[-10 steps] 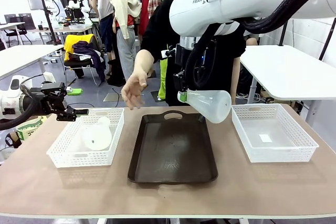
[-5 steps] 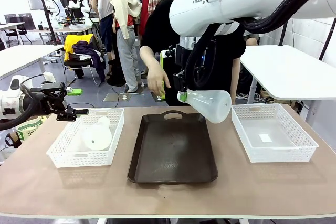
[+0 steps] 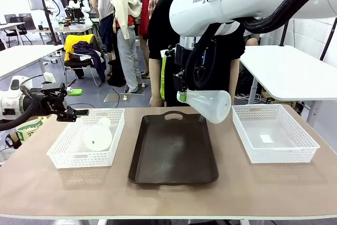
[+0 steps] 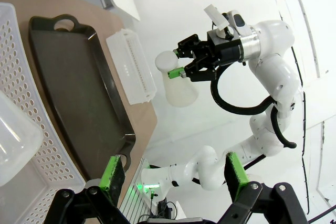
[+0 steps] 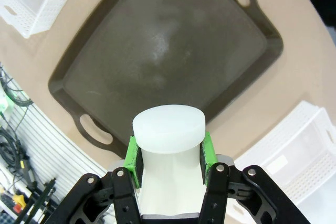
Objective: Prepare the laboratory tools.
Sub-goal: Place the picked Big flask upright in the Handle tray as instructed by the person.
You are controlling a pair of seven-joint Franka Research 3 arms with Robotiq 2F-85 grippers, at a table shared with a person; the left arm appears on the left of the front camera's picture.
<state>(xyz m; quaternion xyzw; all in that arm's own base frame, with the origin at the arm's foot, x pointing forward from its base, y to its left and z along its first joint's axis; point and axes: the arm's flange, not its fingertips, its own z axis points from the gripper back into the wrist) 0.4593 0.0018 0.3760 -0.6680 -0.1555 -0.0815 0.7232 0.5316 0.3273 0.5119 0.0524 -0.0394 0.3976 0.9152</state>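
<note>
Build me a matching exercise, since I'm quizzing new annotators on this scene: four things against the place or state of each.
Things:
1. raised flask
2. second flask
3. brown tray
4. left gripper

Places or states:
A. lying on its side in the left basket
B. open, in the air beside that basket
C. held at the neck in the right gripper
D. empty, on the table

Pairs: 1-C, 2-A, 3-D, 4-B.

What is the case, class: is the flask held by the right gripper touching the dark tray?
Apart. The left wrist view shows the flask in the right gripper hanging in midair, clear of the tray.
</note>
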